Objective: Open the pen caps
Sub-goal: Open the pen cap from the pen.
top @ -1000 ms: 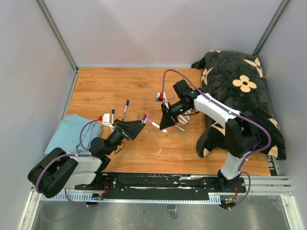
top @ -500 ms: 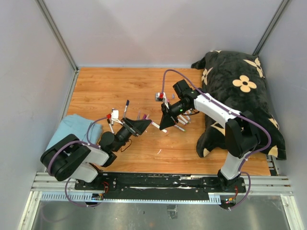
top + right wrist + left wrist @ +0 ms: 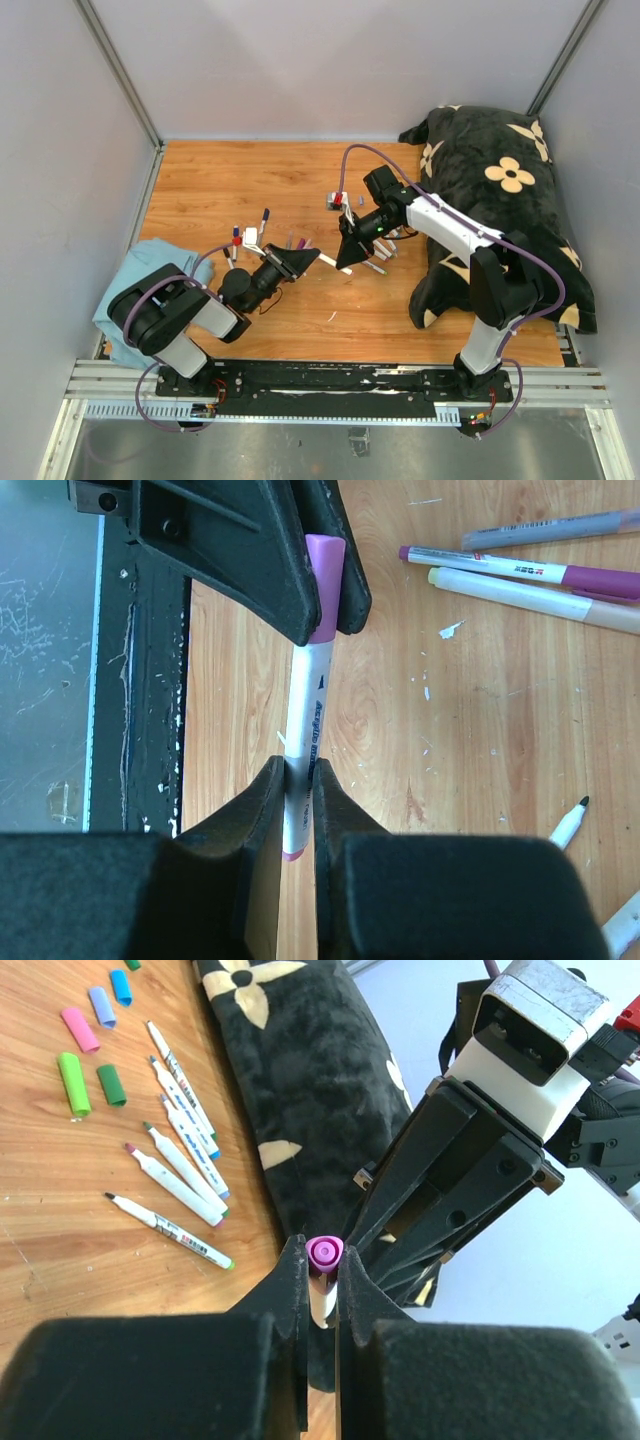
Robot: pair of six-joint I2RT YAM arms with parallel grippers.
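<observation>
A white pen (image 3: 303, 730) with a purple pen cap (image 3: 322, 575) hangs over the wood between both arms. My right gripper (image 3: 300, 772) is shut on its barrel near the tail end. My left gripper (image 3: 322, 1252) is shut on the purple cap (image 3: 324, 1251), seen end-on between its fingers. In the top view the left gripper (image 3: 312, 257) and right gripper (image 3: 347, 257) face each other tip to tip. Loose pen caps lie on the table in the left wrist view: pink (image 3: 76, 1027), lavender (image 3: 102, 1005), blue (image 3: 121, 984), light green (image 3: 70, 1082) and dark green (image 3: 111, 1084).
Several uncapped white pens (image 3: 185, 1160) lie beside the loose caps, next to a black flowered pillow (image 3: 500, 200) on the right. Capped pens (image 3: 540, 575) lie on the wood to one side. A blue cloth (image 3: 150, 270) sits at the left, with pens (image 3: 262, 222) beside it.
My left gripper has moved right to the pen's capped end and closed on the purple cap. The right gripper has held the barrel still.
</observation>
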